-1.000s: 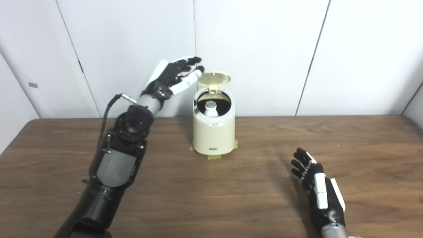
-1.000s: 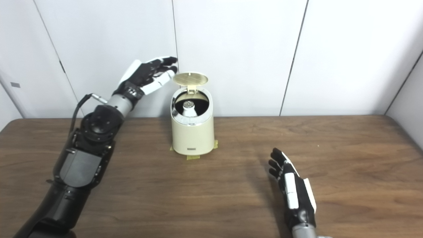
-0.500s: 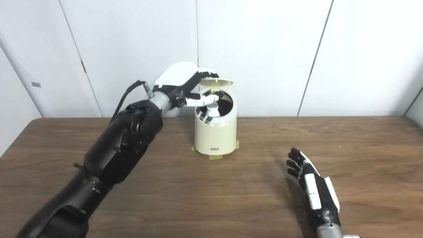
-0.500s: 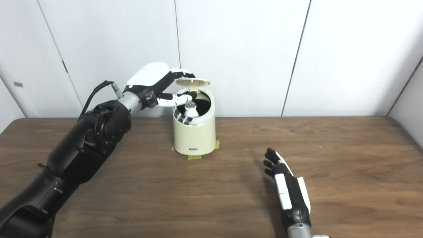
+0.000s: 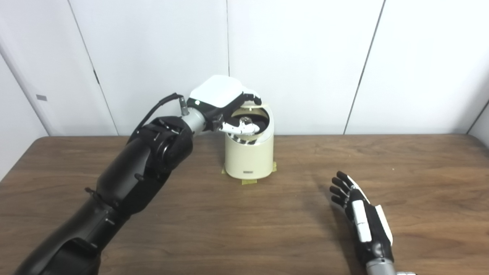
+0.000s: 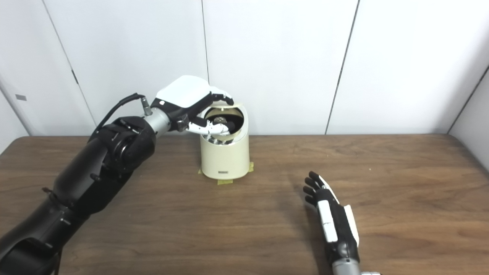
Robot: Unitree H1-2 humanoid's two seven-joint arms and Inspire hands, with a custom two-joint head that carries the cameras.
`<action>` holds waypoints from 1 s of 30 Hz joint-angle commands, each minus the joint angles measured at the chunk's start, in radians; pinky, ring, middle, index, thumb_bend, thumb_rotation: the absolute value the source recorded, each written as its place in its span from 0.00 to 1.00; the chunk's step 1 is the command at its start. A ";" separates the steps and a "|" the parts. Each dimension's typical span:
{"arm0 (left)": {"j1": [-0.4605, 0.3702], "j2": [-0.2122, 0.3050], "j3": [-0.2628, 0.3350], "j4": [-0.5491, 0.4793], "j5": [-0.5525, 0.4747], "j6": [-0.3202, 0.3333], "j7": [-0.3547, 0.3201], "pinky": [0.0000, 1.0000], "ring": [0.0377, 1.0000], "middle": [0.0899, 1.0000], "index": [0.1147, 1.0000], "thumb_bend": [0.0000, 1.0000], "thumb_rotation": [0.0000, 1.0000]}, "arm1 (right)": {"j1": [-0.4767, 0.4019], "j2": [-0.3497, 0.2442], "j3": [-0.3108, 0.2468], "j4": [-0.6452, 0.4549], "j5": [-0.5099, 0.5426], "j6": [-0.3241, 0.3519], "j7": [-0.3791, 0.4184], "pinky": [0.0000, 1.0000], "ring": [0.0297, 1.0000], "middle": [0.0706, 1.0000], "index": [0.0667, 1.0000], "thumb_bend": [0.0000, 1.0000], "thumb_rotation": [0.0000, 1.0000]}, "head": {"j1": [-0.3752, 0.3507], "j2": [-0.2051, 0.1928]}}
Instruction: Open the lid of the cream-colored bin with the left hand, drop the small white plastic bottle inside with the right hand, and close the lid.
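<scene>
The cream-colored bin [image 5: 249,156] stands on the brown table [image 5: 244,236] at the back, on yellow tape. My left hand [image 5: 223,97] lies over its top, fingers resting on the round lid [image 5: 252,104], which is pressed down to a low angle, with a gap still open. The thumb reaches across the bin's mouth. The small white bottle's silver cap [image 5: 246,121] shows inside the dark opening. My right hand [image 5: 361,217] is open and empty, low over the table at the front right.
White wall panels [image 5: 305,57] stand right behind the bin. The table's back edge runs just behind the bin.
My left hand came over the upright lid from the left and has pushed it down toward the bin's mouth. The right hand stayed in place. The camera shifted a little.
</scene>
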 commanded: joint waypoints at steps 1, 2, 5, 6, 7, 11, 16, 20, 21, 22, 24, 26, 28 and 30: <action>-0.039 0.016 0.011 -0.031 0.023 -0.019 -0.006 0.78 0.84 0.81 0.79 0.55 0.73 | -0.021 0.006 0.001 -0.027 0.009 -0.006 0.000 0.82 0.84 0.85 0.88 0.57 0.98 | -0.001 0.002; -0.034 0.016 0.013 -0.031 0.024 -0.024 -0.012 0.78 0.84 0.80 0.79 0.55 0.73 | -0.021 0.004 0.001 -0.029 0.008 -0.004 0.000 0.82 0.84 0.85 0.88 0.56 0.98 | -0.001 0.003; -0.016 0.013 0.021 -0.028 0.027 -0.036 -0.015 0.75 0.82 0.79 0.78 0.56 0.73 | -0.020 0.003 0.002 -0.035 0.006 0.002 0.002 0.82 0.84 0.85 0.88 0.56 0.98 | -0.004 0.007; -0.013 0.011 0.024 -0.029 0.029 -0.035 -0.022 0.75 0.81 0.79 0.77 0.56 0.73 | -0.019 0.002 0.003 -0.037 0.004 0.004 0.001 0.82 0.83 0.85 0.88 0.56 0.98 | -0.005 0.009; -0.010 0.011 0.025 -0.032 0.033 -0.030 -0.033 0.76 0.82 0.79 0.78 0.56 0.73 | -0.019 0.002 0.003 -0.038 0.001 0.006 0.000 0.82 0.83 0.85 0.88 0.56 0.98 | -0.005 0.010; -0.003 0.012 0.021 -0.037 0.047 -0.007 -0.097 0.79 0.84 0.81 0.79 0.58 0.78 | -0.019 -0.002 0.004 -0.043 -0.013 0.016 -0.004 0.81 0.83 0.84 0.88 0.56 0.98 | -0.013 0.009; 0.008 0.011 0.021 -0.029 0.061 0.011 -0.162 0.80 0.84 0.82 0.81 0.58 0.79 | -0.013 -0.015 0.013 -0.051 -0.043 0.038 0.000 0.81 0.84 0.85 0.89 0.57 1.00 | -0.019 0.010; 0.020 0.010 0.023 -0.034 0.066 0.024 -0.182 0.78 0.85 0.83 0.81 0.59 0.77 | -0.010 -0.018 0.018 -0.056 -0.057 0.055 0.002 0.80 0.83 0.84 0.89 0.55 1.00 | -0.019 0.014; 0.022 0.010 0.022 -0.035 0.066 0.025 -0.185 0.79 0.85 0.83 0.81 0.59 0.77 | -0.010 -0.017 0.018 -0.059 -0.058 0.060 0.002 0.80 0.83 0.84 0.89 0.55 1.00 | -0.018 0.015; 0.024 0.012 0.019 -0.036 0.069 0.025 -0.189 0.79 0.85 0.83 0.81 0.59 0.77 | -0.010 -0.017 0.019 -0.060 -0.056 0.062 0.003 0.80 0.84 0.85 0.89 0.55 1.00 | -0.018 0.015; 0.027 0.013 0.014 -0.038 0.073 0.027 -0.201 0.80 0.85 0.83 0.81 0.59 0.79 | -0.008 -0.019 0.019 -0.061 -0.057 0.063 0.005 0.80 0.83 0.85 0.90 0.56 1.00 | -0.019 0.015; 0.029 0.013 0.004 -0.036 0.085 0.024 -0.212 0.81 0.86 0.84 0.82 0.59 0.81 | -0.006 -0.021 0.021 -0.065 -0.062 0.066 0.005 0.79 0.83 0.84 0.90 0.55 1.00 | -0.020 0.017; 0.027 0.015 -0.011 -0.026 0.104 0.009 -0.215 0.81 0.85 0.84 0.82 0.60 0.84 | -0.004 -0.023 0.022 -0.066 -0.065 0.067 0.006 0.79 0.83 0.84 0.90 0.53 1.00 | -0.019 0.019; 0.025 0.014 -0.020 -0.016 0.117 -0.001 -0.217 0.81 0.85 0.84 0.82 0.60 0.85 | -0.004 -0.026 0.024 -0.065 -0.066 0.067 0.007 0.79 0.83 0.84 0.90 0.53 1.00 | -0.021 0.019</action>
